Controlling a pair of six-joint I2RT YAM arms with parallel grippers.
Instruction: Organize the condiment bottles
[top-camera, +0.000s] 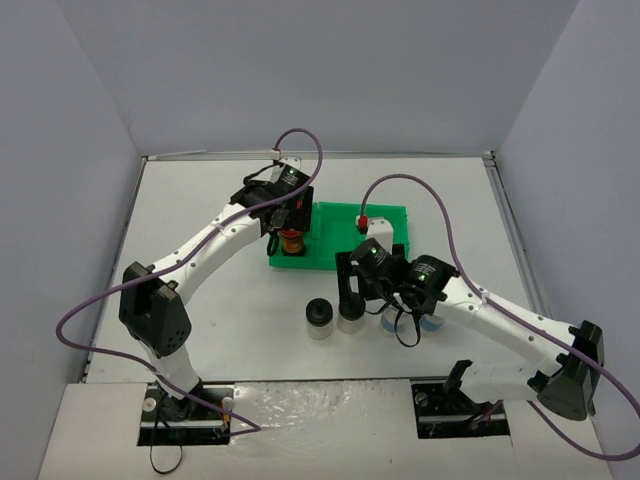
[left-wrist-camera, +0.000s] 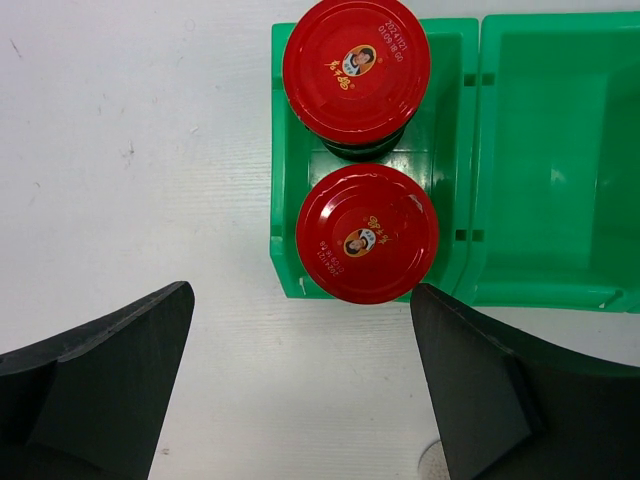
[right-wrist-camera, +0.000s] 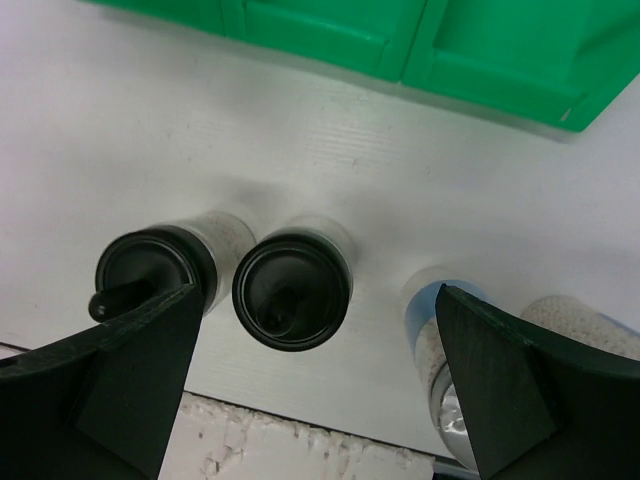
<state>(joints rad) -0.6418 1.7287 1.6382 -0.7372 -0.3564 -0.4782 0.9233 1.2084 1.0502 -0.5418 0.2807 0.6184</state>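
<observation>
Two red-capped jars (left-wrist-camera: 356, 68) (left-wrist-camera: 367, 233) stand one behind the other in the left compartment of the green tray (left-wrist-camera: 545, 150). My left gripper (left-wrist-camera: 300, 390) is open and empty just above the near one; in the top view it (top-camera: 290, 222) hovers over a red-capped jar (top-camera: 291, 240). Two black-capped pale jars (right-wrist-camera: 150, 275) (right-wrist-camera: 292, 290) stand on the table in front of the tray (right-wrist-camera: 400, 40). My right gripper (right-wrist-camera: 315, 390) is open and empty above them, over the right one (top-camera: 351, 315). Two blue-labelled jars (right-wrist-camera: 440, 340) (right-wrist-camera: 580, 320) stand to the right, partly hidden.
The tray's right compartment (left-wrist-camera: 560, 200) holds nothing that I can see. The table's near edge (right-wrist-camera: 300, 440) runs just in front of the black-capped jars. Grey walls close the table at the back and sides. A purple cable loops over each arm.
</observation>
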